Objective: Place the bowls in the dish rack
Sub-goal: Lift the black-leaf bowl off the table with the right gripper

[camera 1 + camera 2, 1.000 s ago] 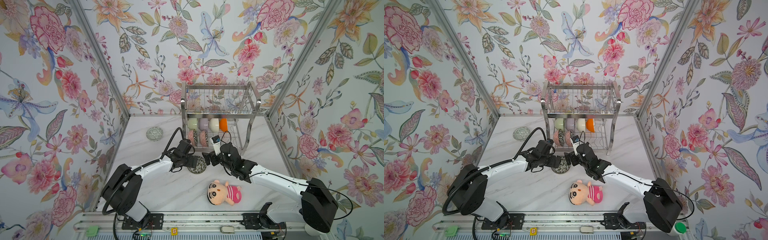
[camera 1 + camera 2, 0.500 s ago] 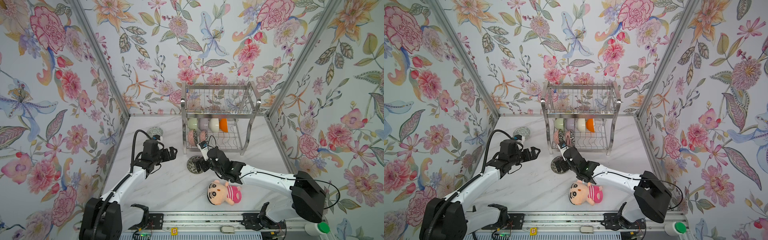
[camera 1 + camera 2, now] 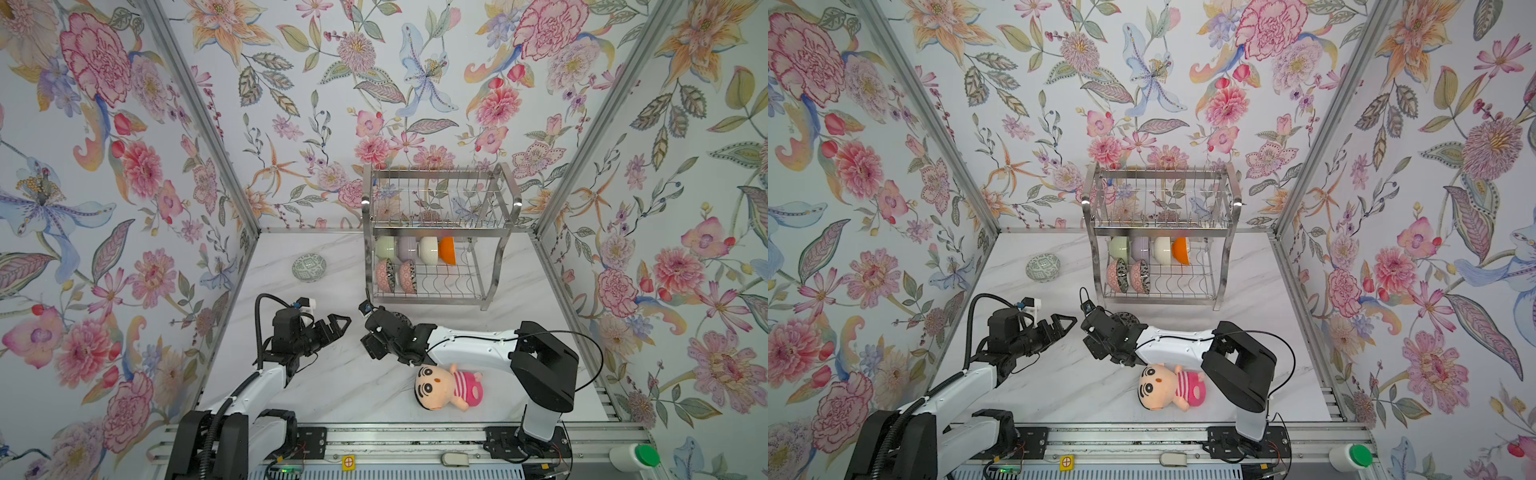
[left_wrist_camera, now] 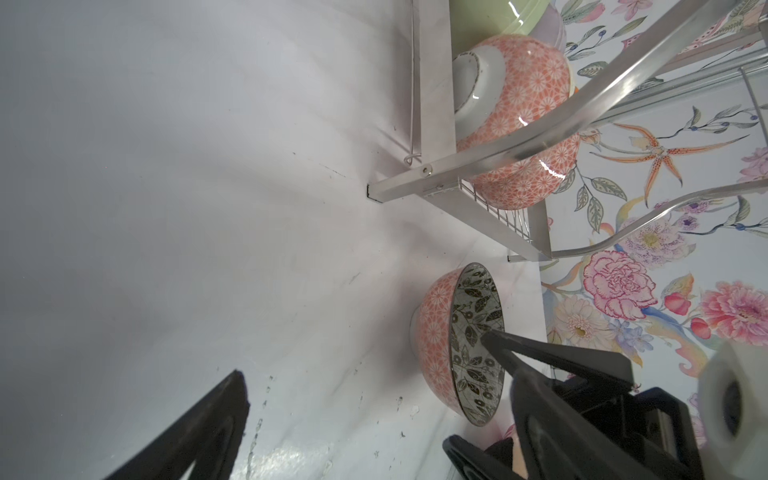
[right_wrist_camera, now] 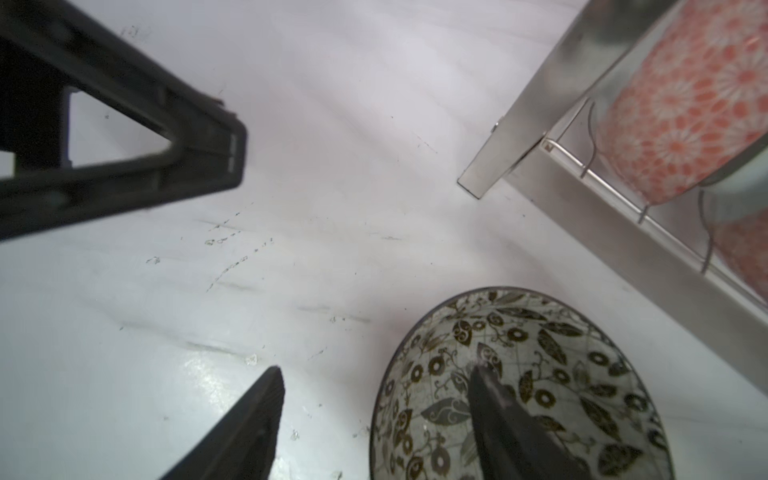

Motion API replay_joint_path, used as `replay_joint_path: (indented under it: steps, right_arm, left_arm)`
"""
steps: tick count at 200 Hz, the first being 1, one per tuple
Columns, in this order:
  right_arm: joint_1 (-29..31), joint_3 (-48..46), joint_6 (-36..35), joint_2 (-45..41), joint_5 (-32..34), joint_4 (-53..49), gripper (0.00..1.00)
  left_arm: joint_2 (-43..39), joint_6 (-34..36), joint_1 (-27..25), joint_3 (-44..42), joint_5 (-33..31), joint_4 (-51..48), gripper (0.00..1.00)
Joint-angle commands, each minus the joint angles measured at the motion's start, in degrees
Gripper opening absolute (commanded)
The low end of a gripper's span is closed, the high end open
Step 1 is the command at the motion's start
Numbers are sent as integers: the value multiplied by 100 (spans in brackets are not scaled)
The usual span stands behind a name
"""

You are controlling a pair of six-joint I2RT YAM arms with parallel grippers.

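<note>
Six bowls (image 3: 428, 250) sit in the lower tier of the dish rack (image 3: 478, 231). One patterned bowl (image 5: 540, 374) stands on the table (image 3: 332, 395) just off the rack's front-left leg (image 3: 367, 270); right end effector (image 5: 376, 370) straddles its rim, jaws apart, not clamped. Left end effector (image 3: 340, 328) spread wide, empty, further left of that leg. Eighth bowl (image 3: 308, 267) lies on the table left of the rack.

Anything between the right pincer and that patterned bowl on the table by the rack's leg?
Nothing visible does. The right pincer straddles the patterned bowl's rim: one finger above its inside, the other outside over bare table. The dish rack's leg stands apart, beside the bowl.
</note>
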Motion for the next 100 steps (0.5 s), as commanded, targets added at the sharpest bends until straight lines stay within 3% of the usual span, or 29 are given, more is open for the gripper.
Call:
replay_joint_path:
  steps: [1,55,100]
  right_arm:
    - [14,269,209,215,172,-546,64]
    - [138,668,266,679,155,-969,45]
    - [155,747,191,669,182,-983,20]
  left_arm:
    - [-79,-125,69,-194,245,347,99]
    - [114,-22,84,-361,318,520,99]
    - [268,98,88,-378,330,518,99]
